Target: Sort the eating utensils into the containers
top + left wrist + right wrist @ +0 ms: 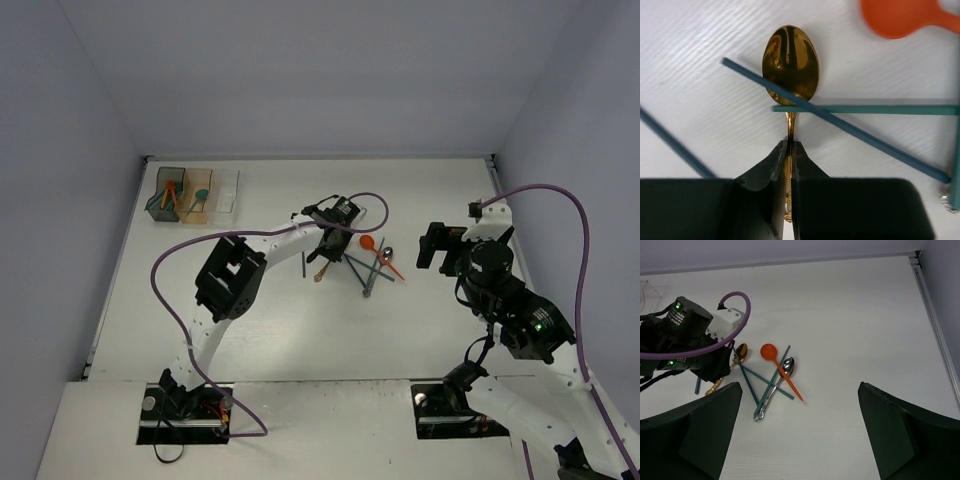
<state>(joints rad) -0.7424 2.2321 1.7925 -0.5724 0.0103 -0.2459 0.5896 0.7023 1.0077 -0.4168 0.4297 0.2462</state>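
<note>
Grip: left gripper (790, 146) clenched on the gold spoon (790, 65), its two black fingers (771, 167) pressed flat against the thin handle from either side, just behind the neck.
Gold spoon: one. It lies on the white table (700, 40) with its bowl pointing away from the fingers, and the ornate handle end shows in the slit between them.
Crossing it: two teal sticks. The long stick (860, 135) runs slantwise over the base of the bowl, the level stick (880, 109) ends over the neck, and the two cross just beside it.
Other sticks: two more, making four teal ones in the left wrist view. The left stick (670, 140) lies apart from the spoon, and the edge stick (957, 150) runs along the right border.
Spoons in the pile: three, namely the gold one, the orange spoon (769, 351) and the silver spoon (788, 366). The orange handle crosses the silver one among the sticks.
Containers: three, joined in a row at the far left of the table, well apart from the pile. They are the dark grey bin (172, 170), the amber bin (207, 178) and the clear bin (228, 190).
Sorted pieces: three. The dark grey bin holds an orange piece (168, 188) and a teal piece (157, 202), and the amber bin holds a round-headed teal piece (201, 195). All are too small to tell their kind.
Right gripper (799, 400): released, jaws spread wide, holding nothing, above the table to the right of the pile and not touching it.
</note>
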